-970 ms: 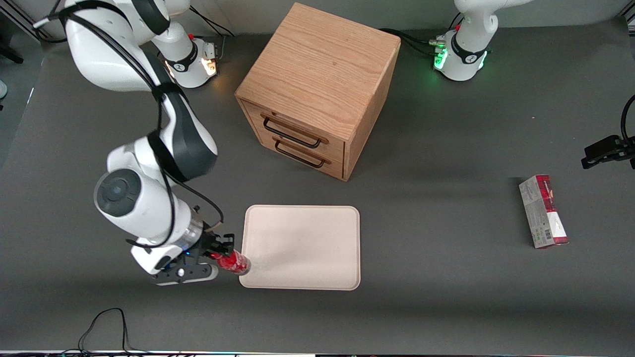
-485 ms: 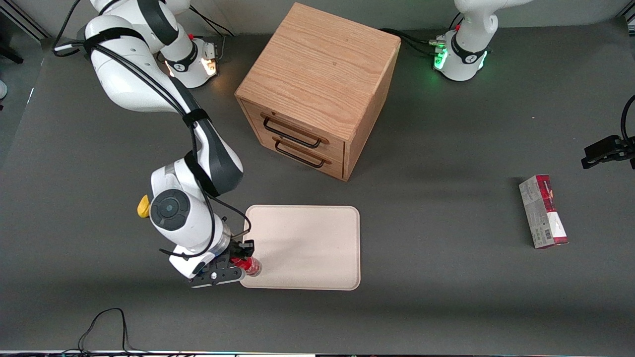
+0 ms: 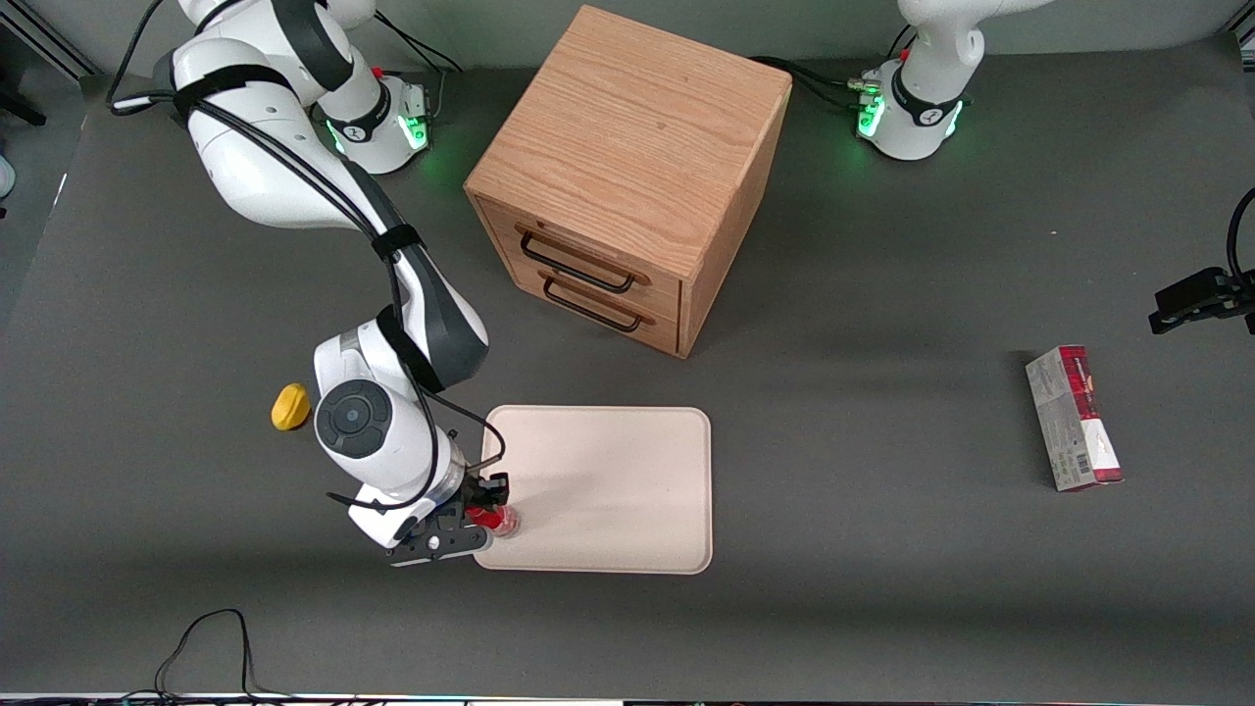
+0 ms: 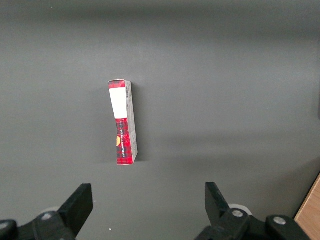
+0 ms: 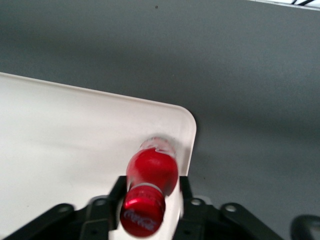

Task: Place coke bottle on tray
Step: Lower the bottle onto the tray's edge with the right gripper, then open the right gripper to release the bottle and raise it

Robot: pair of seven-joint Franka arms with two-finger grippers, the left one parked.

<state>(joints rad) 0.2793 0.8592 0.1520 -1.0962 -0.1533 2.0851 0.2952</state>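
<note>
The coke bottle (image 3: 497, 521) is small and red with a red cap. It stands nearly upright between the fingers of my right gripper (image 3: 487, 512), which is opening around it. The bottle's base is over the corner of the cream-pink tray (image 3: 608, 490) that is nearest the front camera, at the working arm's end. I cannot tell whether the base touches the tray. In the right wrist view the bottle (image 5: 151, 172) shows cap-first between the dark fingers (image 5: 118, 188), with the gripper (image 5: 150, 192) above the tray (image 5: 70, 135) and its rounded corner.
A wooden drawer cabinet (image 3: 627, 176) stands farther from the front camera than the tray. A yellow lump (image 3: 289, 407) lies beside the working arm. A red-and-grey carton (image 3: 1074, 417) lies toward the parked arm's end, also in the left wrist view (image 4: 123, 122).
My right gripper has lowered the bottle toward the tray's corner, and the bottle has turned from tilted to nearly upright. The yellow lump has come into view.
</note>
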